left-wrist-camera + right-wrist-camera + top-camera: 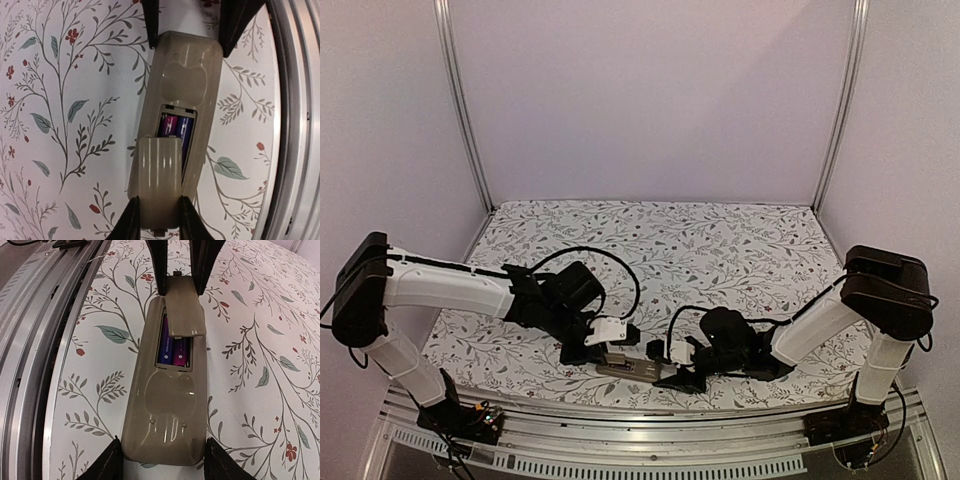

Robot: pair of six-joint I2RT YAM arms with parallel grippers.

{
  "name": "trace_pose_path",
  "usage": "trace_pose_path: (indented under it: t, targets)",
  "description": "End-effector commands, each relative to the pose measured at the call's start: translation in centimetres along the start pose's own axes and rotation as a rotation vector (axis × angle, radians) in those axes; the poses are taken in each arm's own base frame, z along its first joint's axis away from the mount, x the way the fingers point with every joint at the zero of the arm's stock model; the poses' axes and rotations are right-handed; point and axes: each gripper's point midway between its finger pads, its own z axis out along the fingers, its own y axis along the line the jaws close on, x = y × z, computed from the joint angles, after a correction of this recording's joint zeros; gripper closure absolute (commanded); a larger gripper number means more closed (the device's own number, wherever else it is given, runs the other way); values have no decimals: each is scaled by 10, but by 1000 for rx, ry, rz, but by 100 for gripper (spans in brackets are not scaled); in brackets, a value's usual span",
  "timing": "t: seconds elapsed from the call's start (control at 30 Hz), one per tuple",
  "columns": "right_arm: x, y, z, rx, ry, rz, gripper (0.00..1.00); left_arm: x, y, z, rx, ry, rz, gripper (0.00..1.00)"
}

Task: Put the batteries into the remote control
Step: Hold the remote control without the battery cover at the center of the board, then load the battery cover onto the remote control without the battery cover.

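Item: remote control (167, 405), back up on the floral table (260, 390) near its front edge; both batteries (172, 347) seated in the recess, battery cover (185, 310) skewed and held just above. Left gripper (159, 200) pinches the cover's sides; right gripper (162, 442) clamps the remote's rounded end. Advice: square the cover first, then slide it straight home against that brace.

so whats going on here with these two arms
A remote lies face down near the front edge of the table, with both batteries already seated in its back. The left claw pinches the cover, which hovers partly over them and slightly askew. The right claw clamps the remote's other end.
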Motion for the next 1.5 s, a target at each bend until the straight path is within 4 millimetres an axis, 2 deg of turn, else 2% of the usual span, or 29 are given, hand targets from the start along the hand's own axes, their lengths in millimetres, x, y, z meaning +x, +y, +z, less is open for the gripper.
trace_pose_path:
  t: [0.0,0.17,0.3,0.6,0.93,1.47]
  targets:
    - [6,2,-1,-12,11,11,47,7,-13,4,78,41,32,99]
    - [5,3,-2,-13,5,3,47,7,-8,7,75,83,39,99]
    - [3,3,-2,-15,1,-5,47,-2,-2,8,74,90,18,99]
    - [3,2,-4,-6,-2,-19,47,0,-12,9,117,111,45,99]
    - [2,2,-6,-2,-10,-14,47,-4,-9,19,123,106,64,99]
    - [-2,1,-5,-2,-21,-14,48,-10,-14,23,171,92,116,99]
